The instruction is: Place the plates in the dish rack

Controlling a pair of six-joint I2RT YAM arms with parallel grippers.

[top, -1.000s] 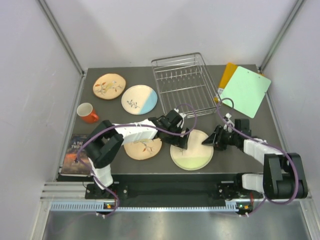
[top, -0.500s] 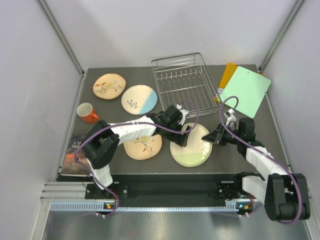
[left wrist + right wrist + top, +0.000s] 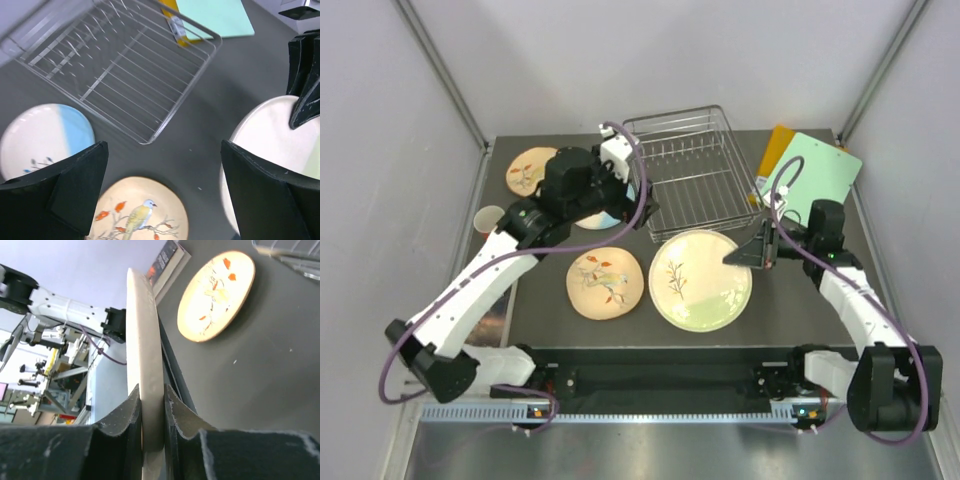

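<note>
My right gripper [image 3: 745,256] is shut on the right rim of the cream and pale green plate [image 3: 700,280], holding it tilted up off the table; the right wrist view shows its edge [image 3: 145,350] pinched between the fingers [image 3: 150,395]. My left gripper [image 3: 632,205] is open and empty, raised near the dish rack's [image 3: 685,165] front left corner [image 3: 150,135]. A tan plate with a bird [image 3: 605,283] lies flat below it [image 3: 137,212]. The white-and-blue plate [image 3: 45,132] is mostly hidden under the left arm in the top view. The second tan plate [image 3: 525,170] lies at the back left.
Green board [image 3: 815,180] and orange board [image 3: 778,140] lie right of the rack. The red cup [image 3: 485,218] sits at the left edge, partly hidden by the left arm. A book [image 3: 167,260] lies at the front left.
The left gripper has left the cream plate and risen back-left toward the rack's corner. The right gripper has raised the cream plate's rim, tilting the plate up.
</note>
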